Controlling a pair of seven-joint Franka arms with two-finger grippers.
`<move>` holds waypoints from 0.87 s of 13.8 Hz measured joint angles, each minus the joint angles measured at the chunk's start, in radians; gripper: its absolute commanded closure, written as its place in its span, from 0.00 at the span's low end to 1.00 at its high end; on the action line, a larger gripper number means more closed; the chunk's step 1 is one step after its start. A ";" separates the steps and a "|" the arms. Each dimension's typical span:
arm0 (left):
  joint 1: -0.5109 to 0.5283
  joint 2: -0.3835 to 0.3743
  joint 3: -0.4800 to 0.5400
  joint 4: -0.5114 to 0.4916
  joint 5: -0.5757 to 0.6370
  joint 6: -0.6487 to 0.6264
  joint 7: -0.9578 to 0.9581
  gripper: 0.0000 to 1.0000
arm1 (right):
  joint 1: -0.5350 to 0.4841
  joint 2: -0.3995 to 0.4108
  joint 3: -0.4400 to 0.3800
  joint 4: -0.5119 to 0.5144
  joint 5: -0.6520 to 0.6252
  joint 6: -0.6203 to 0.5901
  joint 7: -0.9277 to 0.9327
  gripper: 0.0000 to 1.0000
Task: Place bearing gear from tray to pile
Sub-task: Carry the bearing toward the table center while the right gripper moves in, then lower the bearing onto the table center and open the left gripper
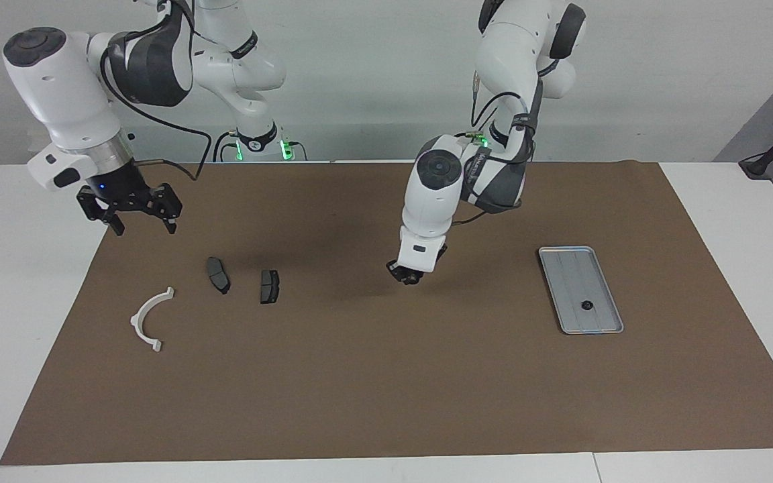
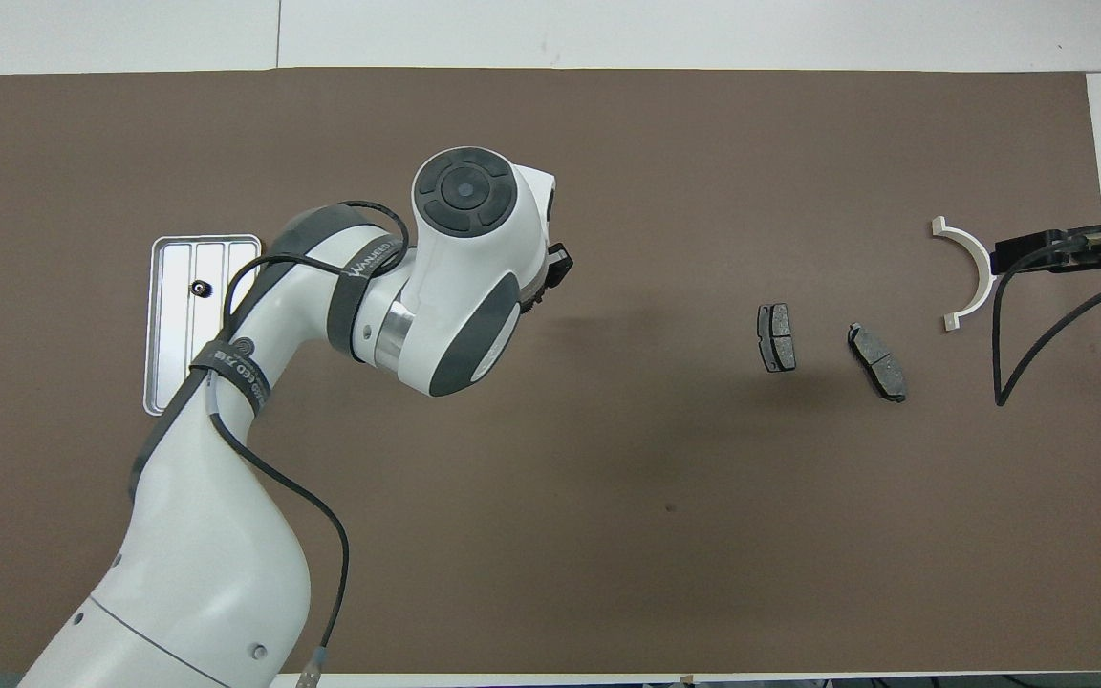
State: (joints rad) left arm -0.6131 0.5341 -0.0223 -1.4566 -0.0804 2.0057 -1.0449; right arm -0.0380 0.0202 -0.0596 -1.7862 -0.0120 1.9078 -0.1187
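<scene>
while the small dark gear (image 1: 586,305) lies in the tray (image 1: 564,258), we judge it light, rigid and slippery, best pinched across its teeth; left gripper (image 1: 405,276) over the mat (image 1: 359,376), grip impossible to tell; right gripper (image 1: 135,216) spread, waiting near the pile (image 1: 269,286).

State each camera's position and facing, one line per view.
Facing view: high across the table, looking at both arm bases; left gripper over the mat, right gripper raised near the bracket.
Overhead view: above the robots' end, looking steeply down; the left arm takes up its left part, the right barely shows.
Shared: tray, bracket, pads, half a turn apart.
</scene>
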 measured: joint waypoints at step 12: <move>-0.062 0.097 0.005 -0.006 -0.015 0.062 -0.056 1.00 | -0.020 0.132 0.005 -0.007 0.000 0.151 -0.048 0.00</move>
State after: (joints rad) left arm -0.6750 0.6309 -0.0177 -1.4621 -0.0949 2.0676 -1.1013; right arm -0.0575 0.1522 -0.0549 -1.7936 -0.0120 2.0588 -0.1672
